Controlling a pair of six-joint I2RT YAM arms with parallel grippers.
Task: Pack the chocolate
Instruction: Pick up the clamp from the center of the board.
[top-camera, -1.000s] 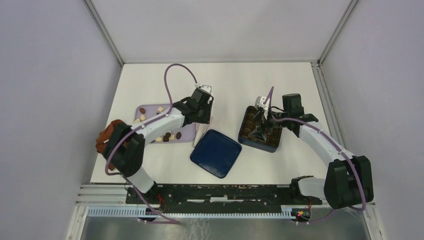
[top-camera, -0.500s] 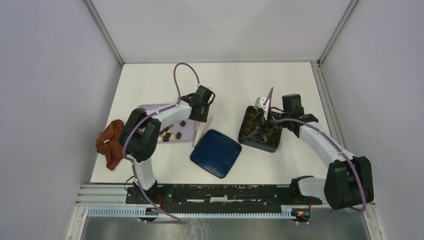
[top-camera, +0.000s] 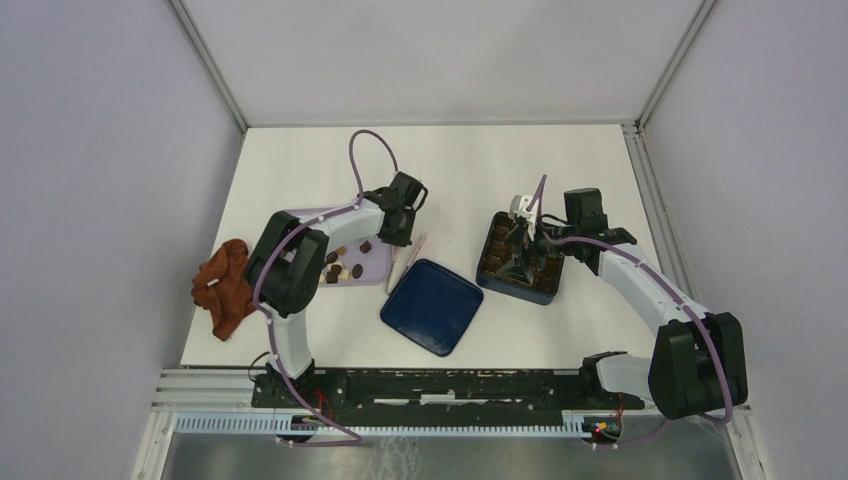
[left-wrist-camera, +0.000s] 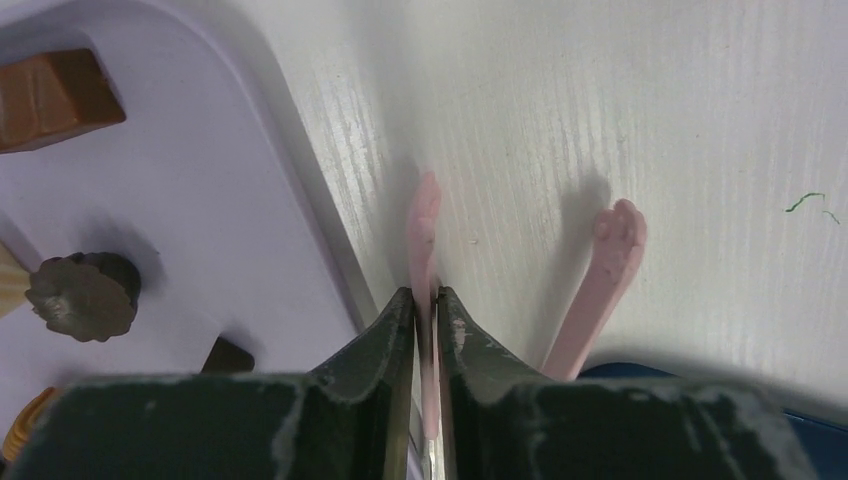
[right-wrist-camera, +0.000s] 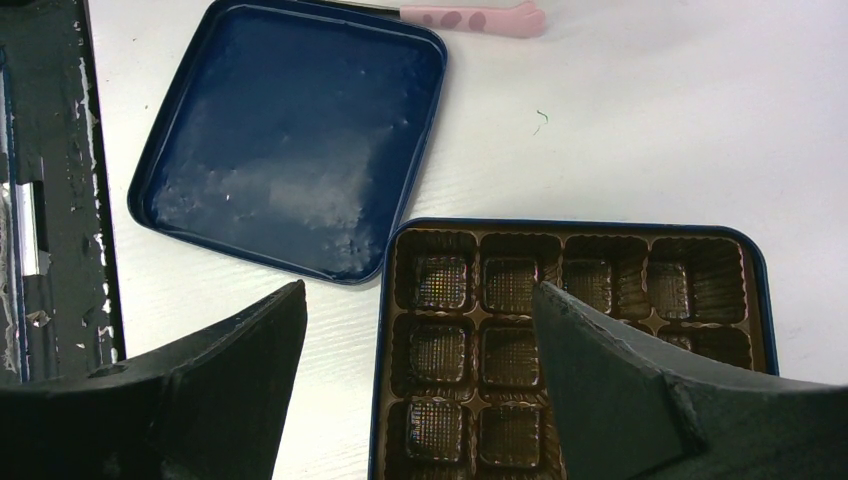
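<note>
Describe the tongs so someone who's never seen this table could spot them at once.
On the white table, find the lavender tray on the left and the dark blue lid beside it. The tongs lie in the gap between them, one arm pinched in the left fingers. Nothing else there is pale pink, long and thin.

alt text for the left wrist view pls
The left gripper pinches one arm of the pink tongs over the white table; the other arm sits to its right. At left, a lilac tray holds a brown square chocolate and a dark round one.
</note>
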